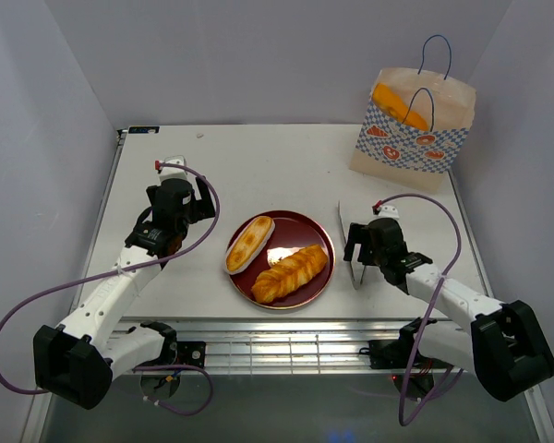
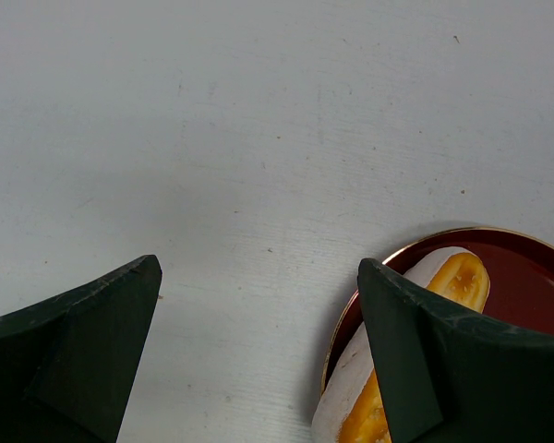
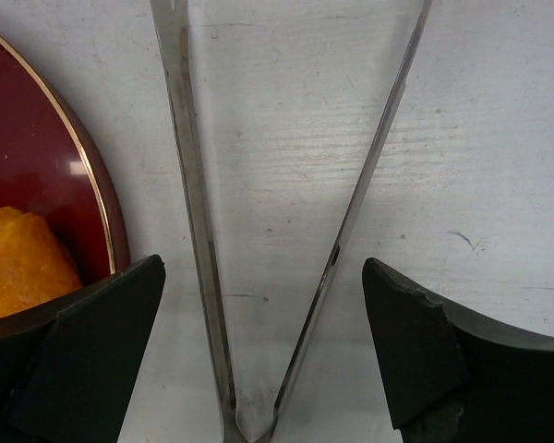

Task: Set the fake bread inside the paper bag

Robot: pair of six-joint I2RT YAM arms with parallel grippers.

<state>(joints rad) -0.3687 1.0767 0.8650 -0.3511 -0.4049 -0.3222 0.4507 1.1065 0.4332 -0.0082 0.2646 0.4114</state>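
Two pieces of fake bread lie on a dark red plate [image 1: 295,231]: an oval roll [image 1: 249,243] and a braided loaf [image 1: 291,272]. The paper bag [image 1: 413,138] stands upright at the back right with an orange wedge [image 1: 397,104] showing in its mouth. My left gripper [image 1: 186,205] is open and empty over bare table left of the plate; its view [image 2: 258,332] shows the oval roll [image 2: 466,277] beside the right finger. My right gripper [image 1: 365,247] is open, its fingers either side of the metal tongs [image 3: 192,185], not touching them.
The tongs [image 1: 342,220] lie flat on the table just right of the plate, hinge end toward me. The plate rim [image 3: 92,194] and the braided loaf [image 3: 18,258] sit by my right gripper's left finger. Walls enclose the table at back and sides.
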